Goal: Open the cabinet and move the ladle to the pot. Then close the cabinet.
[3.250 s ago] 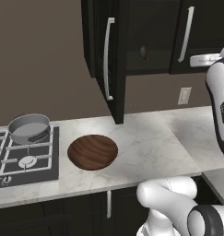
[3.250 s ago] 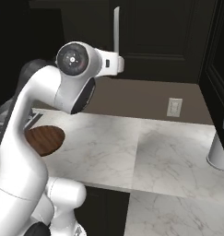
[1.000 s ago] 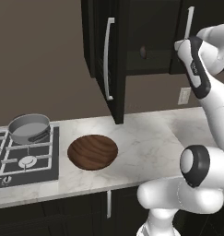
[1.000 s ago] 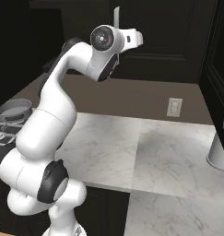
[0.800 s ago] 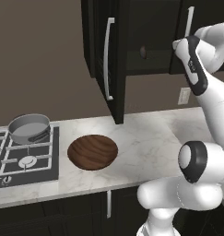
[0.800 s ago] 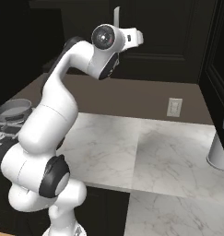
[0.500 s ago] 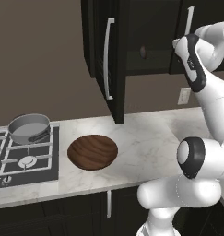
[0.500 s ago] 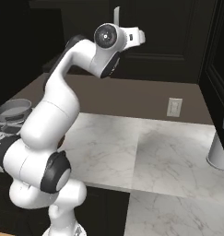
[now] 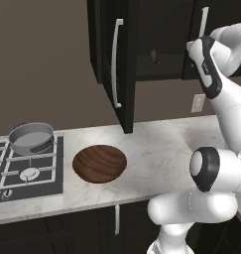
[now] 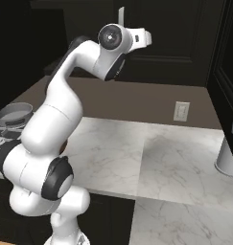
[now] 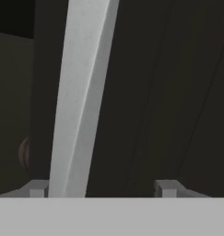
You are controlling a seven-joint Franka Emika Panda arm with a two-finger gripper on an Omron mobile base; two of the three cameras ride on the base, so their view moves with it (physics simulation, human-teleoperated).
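Note:
The cabinet (image 9: pixel 161 30) hangs above the counter with its left door (image 9: pixel 123 59) swung open and its right door (image 9: pixel 221 30) shut. Inside on the shelf lies the ladle (image 9: pixel 155 55), a dark round scoop, also seen as a brown edge (image 11: pixel 24 152) in the hand view. My gripper (image 9: pixel 197 45) is raised at the right door's pale bar handle (image 9: pixel 204 22). In the hand view the handle (image 11: pixel 81 101) runs between the fingertips of the gripper (image 11: pixel 102 188), close to the left one, and the jaws stand apart. The grey pot (image 9: pixel 31 138) sits on the stove.
A wide brown wooden dish (image 9: pixel 99 163) lies on the marble counter (image 9: pixel 161 149) right of the black stove (image 9: pixel 23 171). A wall outlet (image 9: pixel 197 103) is under the cabinet. A pale cylinder (image 10: pixel 228 158) stands at the counter's far right.
The hand has risen from beside the cabinet to the right door's handle. Over the last second it edged closer and the jaws narrowed a little.

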